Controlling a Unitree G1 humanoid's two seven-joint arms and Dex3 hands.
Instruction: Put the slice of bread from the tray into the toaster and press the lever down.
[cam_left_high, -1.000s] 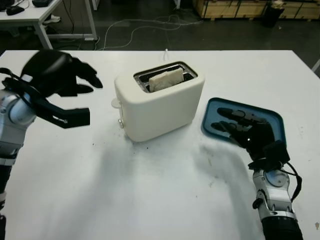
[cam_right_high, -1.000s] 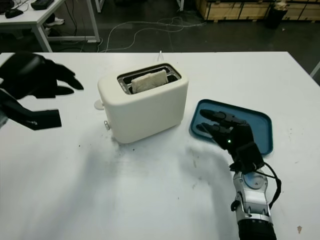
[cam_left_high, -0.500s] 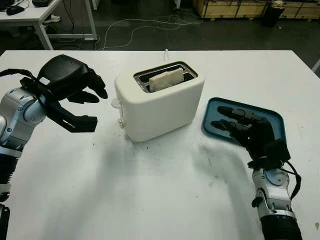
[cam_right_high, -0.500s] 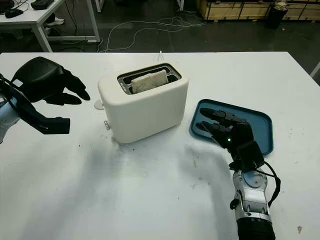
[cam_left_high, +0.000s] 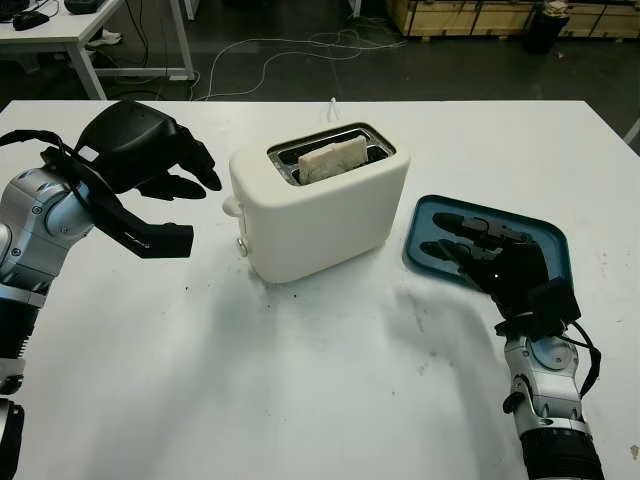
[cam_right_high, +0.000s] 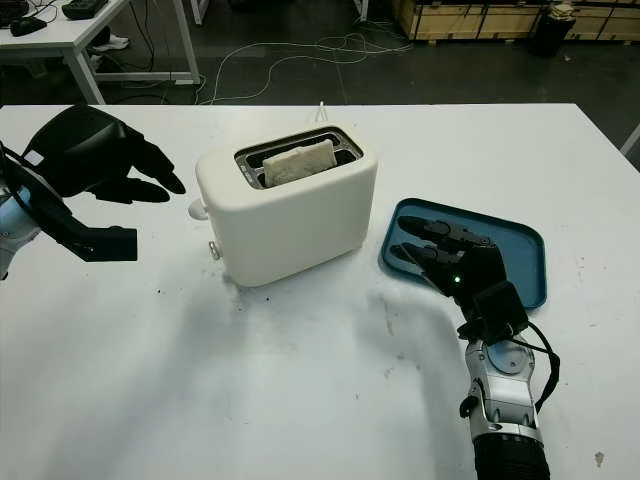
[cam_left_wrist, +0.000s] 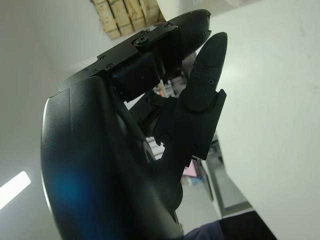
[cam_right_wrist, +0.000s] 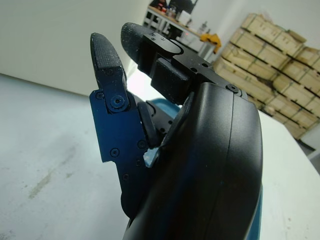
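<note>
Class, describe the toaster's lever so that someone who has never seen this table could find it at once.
Start at the cream toaster in the middle of the white table, with the bread slice in its slot. Go to its narrow end facing the left hand. The lever is the small cream knob protruding there, above a smaller dial.

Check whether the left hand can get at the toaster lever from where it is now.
Probably yes. The left hand, open, hovers beside the toaster at the lever end, with bare table between them.
</note>
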